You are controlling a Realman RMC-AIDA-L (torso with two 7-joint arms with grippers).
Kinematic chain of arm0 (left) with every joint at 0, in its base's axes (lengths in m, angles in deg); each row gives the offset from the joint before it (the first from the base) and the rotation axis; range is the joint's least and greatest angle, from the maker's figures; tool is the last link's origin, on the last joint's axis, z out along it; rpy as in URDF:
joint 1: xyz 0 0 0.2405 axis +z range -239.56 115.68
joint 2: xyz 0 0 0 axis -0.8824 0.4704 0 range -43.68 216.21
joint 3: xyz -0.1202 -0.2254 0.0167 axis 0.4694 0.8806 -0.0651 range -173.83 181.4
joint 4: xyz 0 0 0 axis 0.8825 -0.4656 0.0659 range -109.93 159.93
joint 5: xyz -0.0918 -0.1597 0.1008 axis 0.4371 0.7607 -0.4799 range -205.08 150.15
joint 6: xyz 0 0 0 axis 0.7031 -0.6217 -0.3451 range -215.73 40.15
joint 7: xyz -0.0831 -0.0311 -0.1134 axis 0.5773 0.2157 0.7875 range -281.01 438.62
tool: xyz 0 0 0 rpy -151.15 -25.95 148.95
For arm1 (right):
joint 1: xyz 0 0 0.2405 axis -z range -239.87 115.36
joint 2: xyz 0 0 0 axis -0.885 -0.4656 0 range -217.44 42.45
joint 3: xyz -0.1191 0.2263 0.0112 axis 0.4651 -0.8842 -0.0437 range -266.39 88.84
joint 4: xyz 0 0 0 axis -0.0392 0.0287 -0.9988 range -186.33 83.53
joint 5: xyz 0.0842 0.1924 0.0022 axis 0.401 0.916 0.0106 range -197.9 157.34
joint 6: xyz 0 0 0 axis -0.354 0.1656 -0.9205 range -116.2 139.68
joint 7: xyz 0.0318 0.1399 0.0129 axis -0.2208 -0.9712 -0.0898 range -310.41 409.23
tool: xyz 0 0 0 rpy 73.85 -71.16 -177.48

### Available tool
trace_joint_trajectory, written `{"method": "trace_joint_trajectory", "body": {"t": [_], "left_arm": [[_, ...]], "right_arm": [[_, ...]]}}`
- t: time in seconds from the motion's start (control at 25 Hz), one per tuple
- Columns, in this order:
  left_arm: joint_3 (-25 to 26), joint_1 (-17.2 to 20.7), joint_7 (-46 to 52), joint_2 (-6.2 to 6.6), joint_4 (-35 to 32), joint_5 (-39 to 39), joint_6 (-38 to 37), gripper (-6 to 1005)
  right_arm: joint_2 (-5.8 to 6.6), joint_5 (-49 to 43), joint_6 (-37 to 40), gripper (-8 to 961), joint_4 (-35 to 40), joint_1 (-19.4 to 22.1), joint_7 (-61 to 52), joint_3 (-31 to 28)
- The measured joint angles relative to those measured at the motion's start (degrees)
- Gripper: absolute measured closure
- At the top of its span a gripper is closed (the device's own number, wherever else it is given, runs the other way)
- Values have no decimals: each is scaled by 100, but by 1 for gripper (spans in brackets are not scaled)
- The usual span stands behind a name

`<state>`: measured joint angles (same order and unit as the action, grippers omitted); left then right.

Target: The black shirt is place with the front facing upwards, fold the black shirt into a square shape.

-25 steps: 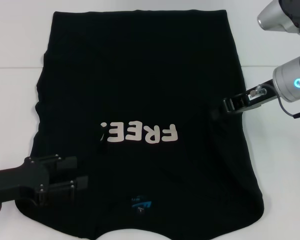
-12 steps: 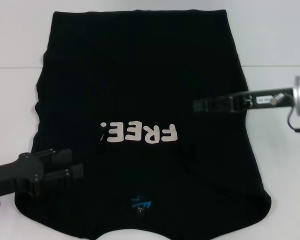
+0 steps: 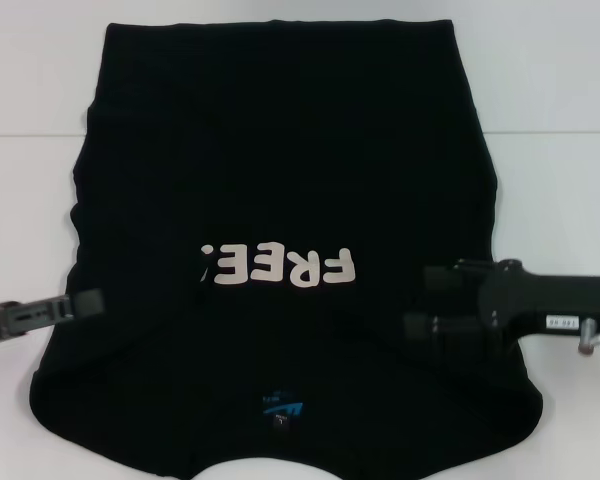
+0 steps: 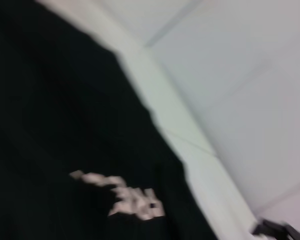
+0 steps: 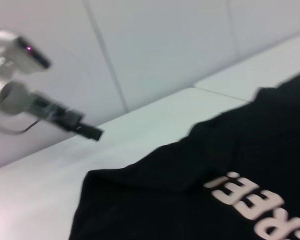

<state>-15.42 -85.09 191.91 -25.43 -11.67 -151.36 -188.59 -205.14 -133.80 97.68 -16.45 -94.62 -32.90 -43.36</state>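
Observation:
The black shirt [image 3: 280, 180] lies spread flat on the table, front up. Its pale "FREE!" lettering [image 3: 280, 266] reads upside down from my head view, and the small blue neck label [image 3: 280, 408] is near the front edge. My left gripper [image 3: 88, 302] shows edge-on as a thin bar at the shirt's left border, a little nearer the front than the lettering. My right gripper [image 3: 420, 300] hovers over the shirt's right side about as near the front, open, fingers [image 3: 445, 275] spread apart. The right wrist view shows the shirt [image 5: 215, 165] with the left gripper [image 5: 90, 132] beyond it.
The white table [image 3: 560, 150] surrounds the shirt, with bare surface on both sides and a seam line across the far part. In the left wrist view the shirt [image 4: 50, 125] fills one side, and pale table and wall panels fill the other.
The right gripper swung from the shirt's right edge at mid-height toward the front and now points inward over the cloth. The left gripper pulled back leftward and turned edge-on.

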Motion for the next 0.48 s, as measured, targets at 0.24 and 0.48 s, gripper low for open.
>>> {"method": "trace_joint_trajectory", "body": {"t": [0.24, 0.48], "left_arm": [[-143, -47, 2313, 214, -827, -991, 13, 322], [-538, -391, 3164, 211, -1765, -2049, -242, 322]], "right_arm": [[-189, -19, 63, 153, -125, 106, 1231, 59], [-210, 0, -14, 36, -311, 50, 1522, 47]]}}
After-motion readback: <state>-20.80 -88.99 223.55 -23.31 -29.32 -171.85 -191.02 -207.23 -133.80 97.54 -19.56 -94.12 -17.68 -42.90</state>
